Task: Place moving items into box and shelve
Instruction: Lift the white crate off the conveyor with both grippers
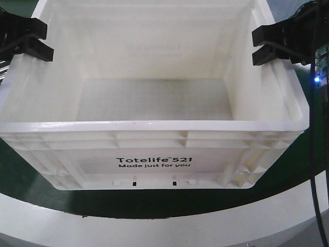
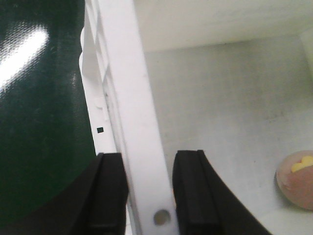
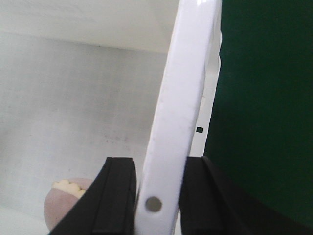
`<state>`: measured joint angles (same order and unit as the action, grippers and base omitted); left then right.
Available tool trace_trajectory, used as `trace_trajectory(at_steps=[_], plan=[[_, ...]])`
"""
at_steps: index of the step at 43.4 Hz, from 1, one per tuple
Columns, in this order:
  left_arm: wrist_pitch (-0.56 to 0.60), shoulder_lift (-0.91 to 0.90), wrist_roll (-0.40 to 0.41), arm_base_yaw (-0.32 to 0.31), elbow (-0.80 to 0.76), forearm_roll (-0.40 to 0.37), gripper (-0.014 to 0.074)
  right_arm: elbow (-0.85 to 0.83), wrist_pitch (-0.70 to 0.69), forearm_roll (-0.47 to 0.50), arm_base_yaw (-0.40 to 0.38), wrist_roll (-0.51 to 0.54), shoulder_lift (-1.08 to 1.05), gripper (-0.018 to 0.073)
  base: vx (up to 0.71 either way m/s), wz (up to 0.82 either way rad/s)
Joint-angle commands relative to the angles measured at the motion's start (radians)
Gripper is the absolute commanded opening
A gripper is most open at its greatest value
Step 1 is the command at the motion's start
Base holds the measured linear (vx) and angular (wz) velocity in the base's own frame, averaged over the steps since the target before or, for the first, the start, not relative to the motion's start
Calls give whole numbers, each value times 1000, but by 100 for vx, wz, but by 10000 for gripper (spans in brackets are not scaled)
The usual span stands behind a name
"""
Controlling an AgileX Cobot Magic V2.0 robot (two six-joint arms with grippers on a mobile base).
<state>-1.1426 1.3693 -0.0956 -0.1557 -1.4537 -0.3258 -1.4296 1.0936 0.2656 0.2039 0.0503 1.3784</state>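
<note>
- The box sits on the green surface by its near edge, with a pinkish round item already inside.
- The left gripper and right gripper each clamp a side rim.
- Lifting and shelving appear to be what remains.

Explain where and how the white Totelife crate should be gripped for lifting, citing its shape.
Grip the crate by its top rim on the left and right walls, coming from above, one finger inside and one outside. The rim is a narrow band the jaws can straddle, and opposite holds should keep the wide crate level. The left gripper and right gripper sit this way.
</note>
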Motion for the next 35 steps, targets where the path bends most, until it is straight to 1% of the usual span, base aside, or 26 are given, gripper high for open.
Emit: trace_trajectory(at_steps=[1,10,35], plan=[[81,-51,-20,-16,-41,-210,-4,-41,-108,157,7,22,-46,-3,0,0],[82,-51,-20,-16,-41,-228,-4,-41,-108,157,7,22,-46,-3,0,0],[85,-51,-20,-16,-40,-226,-3,-39,-110,172,7,22,-46,0,0,0]])
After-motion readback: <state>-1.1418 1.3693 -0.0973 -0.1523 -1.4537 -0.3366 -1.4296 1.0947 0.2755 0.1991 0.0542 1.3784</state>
